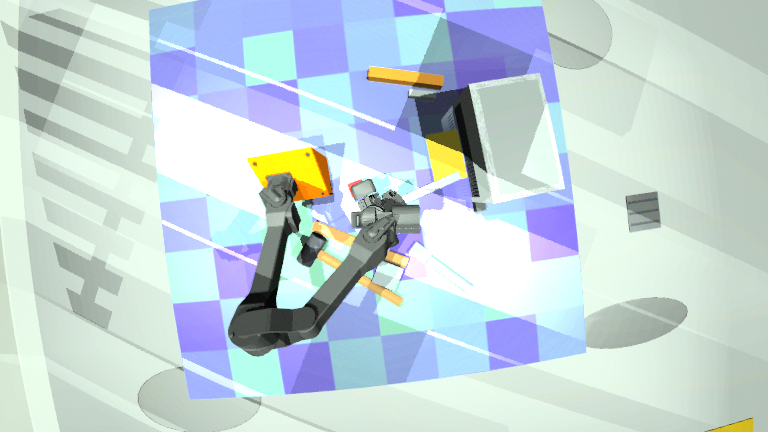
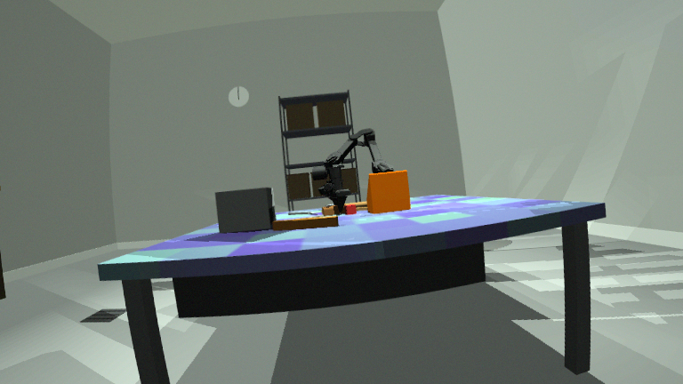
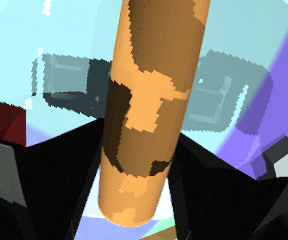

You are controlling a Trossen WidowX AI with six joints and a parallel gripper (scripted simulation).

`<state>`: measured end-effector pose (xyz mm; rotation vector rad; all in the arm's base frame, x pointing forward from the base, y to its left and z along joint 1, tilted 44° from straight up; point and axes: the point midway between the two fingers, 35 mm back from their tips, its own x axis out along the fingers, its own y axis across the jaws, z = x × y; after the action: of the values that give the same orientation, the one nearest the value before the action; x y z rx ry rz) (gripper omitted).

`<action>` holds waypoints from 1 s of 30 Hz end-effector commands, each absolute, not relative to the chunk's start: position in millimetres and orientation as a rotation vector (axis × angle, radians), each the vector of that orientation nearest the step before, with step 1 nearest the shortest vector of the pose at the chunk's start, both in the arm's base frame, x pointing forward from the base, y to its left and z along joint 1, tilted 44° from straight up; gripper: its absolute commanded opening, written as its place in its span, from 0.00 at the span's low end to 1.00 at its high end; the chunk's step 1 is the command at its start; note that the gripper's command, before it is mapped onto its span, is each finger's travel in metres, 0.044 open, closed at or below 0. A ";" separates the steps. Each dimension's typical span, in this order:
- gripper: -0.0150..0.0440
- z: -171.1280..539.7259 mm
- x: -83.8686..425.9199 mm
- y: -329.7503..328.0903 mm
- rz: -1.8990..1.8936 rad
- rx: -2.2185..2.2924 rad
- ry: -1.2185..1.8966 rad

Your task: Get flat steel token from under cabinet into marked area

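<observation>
My gripper [image 1: 373, 213] [image 2: 340, 211] [image 3: 137, 132] is shut on a round wooden handle [image 3: 156, 45], low over the table [image 1: 271, 56]. The handle's rounded end shows at the bottom of the wrist view; its other end is out of that view. A thin pale strip [image 1: 434, 186] runs from beside the gripper towards the cabinet [image 1: 512, 138] [image 2: 244, 210]; it looks like a streak of light on the table. The yellow marked area [image 1: 444, 150] lies in front of the cabinet's dark slotted face, partly in shadow. The steel token cannot be made out in any view.
A red block [image 1: 353, 185] [image 2: 350, 209] [image 3: 4, 122] is close beside the gripper. An orange box [image 1: 291, 167] [image 2: 389, 191] stands left. An orange bar [image 1: 404, 77] [image 2: 305, 222] and small pale block [image 1: 421, 94] lie behind. A hammer [image 1: 311, 249], wooden stick [image 1: 399, 258] and pale flat-headed tool [image 1: 447, 270] lie in front.
</observation>
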<state>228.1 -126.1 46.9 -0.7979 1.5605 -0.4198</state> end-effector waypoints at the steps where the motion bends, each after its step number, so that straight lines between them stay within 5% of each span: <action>1: 0.25 52.1 229.3 -129.6 -0.419 -0.800 1.557; 19: 0.25 66.4 229.3 -143.1 -0.406 -0.817 1.564; 26: 0.57 63.5 227.5 -142.0 -0.397 -0.818 1.572; 30: 0.64 63.5 227.5 -142.1 -0.398 -0.820 1.571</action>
<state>227.5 -142.1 63.5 -0.8185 1.5726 -0.3971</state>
